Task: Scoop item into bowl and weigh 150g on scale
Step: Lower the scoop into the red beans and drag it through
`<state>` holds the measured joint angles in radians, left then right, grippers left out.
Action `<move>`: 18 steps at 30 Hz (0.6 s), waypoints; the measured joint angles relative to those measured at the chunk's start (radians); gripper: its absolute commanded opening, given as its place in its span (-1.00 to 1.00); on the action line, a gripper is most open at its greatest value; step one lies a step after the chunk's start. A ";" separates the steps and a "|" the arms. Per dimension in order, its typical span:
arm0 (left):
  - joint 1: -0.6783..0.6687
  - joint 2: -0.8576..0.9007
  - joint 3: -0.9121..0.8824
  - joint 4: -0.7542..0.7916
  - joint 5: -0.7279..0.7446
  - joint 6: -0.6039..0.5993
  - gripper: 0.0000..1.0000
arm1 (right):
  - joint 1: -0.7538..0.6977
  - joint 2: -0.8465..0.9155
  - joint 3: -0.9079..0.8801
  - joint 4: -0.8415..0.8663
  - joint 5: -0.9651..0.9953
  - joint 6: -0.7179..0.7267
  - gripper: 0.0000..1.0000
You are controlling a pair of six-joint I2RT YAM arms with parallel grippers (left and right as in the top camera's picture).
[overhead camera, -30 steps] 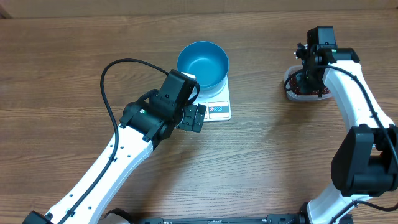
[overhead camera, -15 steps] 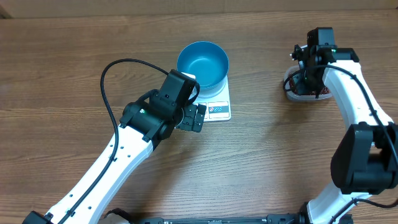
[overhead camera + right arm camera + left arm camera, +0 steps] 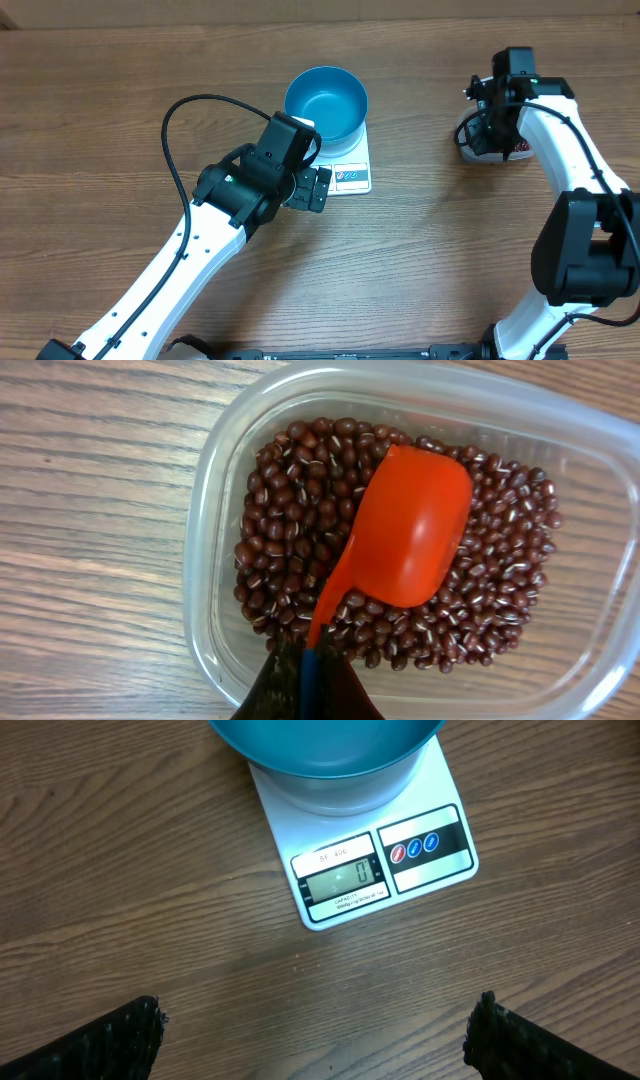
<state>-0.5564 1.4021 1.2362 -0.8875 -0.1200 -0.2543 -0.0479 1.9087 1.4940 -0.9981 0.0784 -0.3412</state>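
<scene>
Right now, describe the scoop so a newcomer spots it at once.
Look to the right side of the wooden table, away from the blue bowl on the white scale: a clear plastic tub holds dark maroon beans. The scoop lies on those beans, handle pinched in the right gripper. It alone is bright red and smooth against the grainy beans.

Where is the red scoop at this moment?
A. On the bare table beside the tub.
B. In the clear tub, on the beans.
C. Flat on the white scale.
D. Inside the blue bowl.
B: the right wrist view shows the red scoop on the beans inside the clear tub, its handle pinched by the right gripper.
</scene>
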 measured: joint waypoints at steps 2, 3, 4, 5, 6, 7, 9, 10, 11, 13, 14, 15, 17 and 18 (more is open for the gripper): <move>0.000 0.000 0.000 0.000 0.000 0.000 0.99 | -0.020 0.000 0.000 -0.001 -0.045 0.005 -0.93; 0.000 0.000 0.000 0.000 0.000 0.000 0.99 | -0.031 0.000 0.000 -0.003 -0.068 0.005 -0.93; 0.000 0.000 0.000 0.000 0.000 0.000 0.99 | -0.045 0.000 0.000 -0.005 -0.099 0.006 -0.93; 0.000 0.000 0.000 0.000 0.000 0.000 1.00 | -0.058 0.000 0.000 -0.008 -0.127 0.007 -0.93; 0.000 0.000 0.000 0.000 0.000 0.000 0.99 | -0.072 0.000 0.000 -0.010 -0.155 0.007 -0.93; 0.000 0.000 0.000 0.000 0.000 0.000 0.99 | -0.084 0.000 0.000 -0.011 -0.180 0.006 -0.93; 0.000 0.000 0.000 0.000 0.000 0.000 0.99 | -0.111 0.000 0.000 -0.015 -0.233 0.000 -0.93; 0.000 0.000 0.000 0.000 0.000 0.000 0.99 | -0.126 0.000 0.000 -0.015 -0.260 0.000 -0.93; 0.000 0.000 0.000 0.000 0.000 0.000 0.99 | -0.139 0.000 0.000 -0.016 -0.285 0.000 -0.93; 0.000 0.000 0.000 0.000 0.000 0.000 0.99 | -0.163 0.000 0.000 -0.017 -0.327 0.000 -0.93; 0.000 0.000 0.000 0.000 0.000 0.000 0.99 | -0.173 0.000 0.000 -0.019 -0.345 0.000 -0.93; 0.000 0.000 0.000 0.000 0.000 0.000 0.99 | -0.186 0.000 0.000 -0.021 -0.369 -0.001 -0.93; 0.000 0.000 0.000 0.000 0.000 0.000 0.99 | -0.208 0.000 0.000 -0.025 -0.407 -0.002 -0.93; 0.000 0.000 0.000 0.000 0.000 0.000 0.99 | -0.219 0.000 0.000 -0.031 -0.430 -0.007 -0.93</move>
<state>-0.5564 1.4021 1.2362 -0.8875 -0.1200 -0.2543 -0.2665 1.9091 1.4940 -1.0290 -0.3519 -0.3485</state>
